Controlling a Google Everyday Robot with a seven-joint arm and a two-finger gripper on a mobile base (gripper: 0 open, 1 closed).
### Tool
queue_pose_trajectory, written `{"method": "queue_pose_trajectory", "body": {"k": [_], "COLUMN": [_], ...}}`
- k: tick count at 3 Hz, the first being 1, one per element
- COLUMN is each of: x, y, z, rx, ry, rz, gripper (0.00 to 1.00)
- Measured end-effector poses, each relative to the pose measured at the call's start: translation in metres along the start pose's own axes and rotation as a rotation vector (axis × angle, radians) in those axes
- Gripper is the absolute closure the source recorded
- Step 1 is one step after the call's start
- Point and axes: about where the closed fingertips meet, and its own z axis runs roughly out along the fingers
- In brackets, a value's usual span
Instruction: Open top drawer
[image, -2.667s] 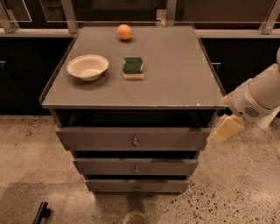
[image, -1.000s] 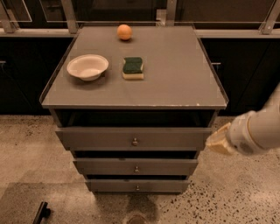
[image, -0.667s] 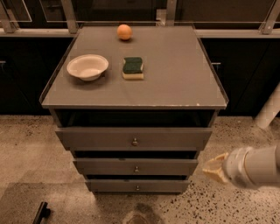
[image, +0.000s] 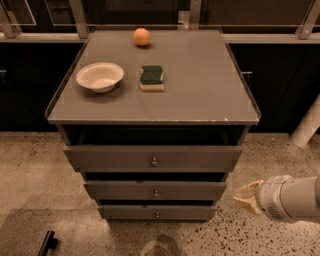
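The top drawer (image: 153, 158) is the widest of three grey-brown drawers under a grey table top. It has a flat front with a small round metal knob (image: 154, 162) at its centre, and a dark gap shows above its front. My gripper (image: 248, 197) is low at the right, beside the cabinet's lower right corner and level with the middle drawer (image: 156, 190). It is apart from the drawers and points left.
On the table top (image: 200, 95) lie a white bowl (image: 99, 76), a green and yellow sponge (image: 151, 77) and an orange (image: 142, 36). The bottom drawer (image: 157, 212) is narrowest. Speckled floor surrounds the cabinet; a dark object (image: 47, 243) lies at the lower left.
My gripper has dropped from beside the top drawer's right end to the level of the middle drawer.
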Motion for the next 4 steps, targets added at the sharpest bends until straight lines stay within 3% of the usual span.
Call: {"method": "queue_pose_trajectory", "body": {"k": [1,3,4], "x": [-0.011,-0.077,-0.098], "y": [-0.007,-0.032,-0.044], "z": [0.015,0.046,0.052], "rx": [0.006,0.041,0.075], "ry": [-0.077,-0.293,-0.352], "rz": [0.012,-0.016,-0.016], "gripper": [1.00,1.00,1.00]}}
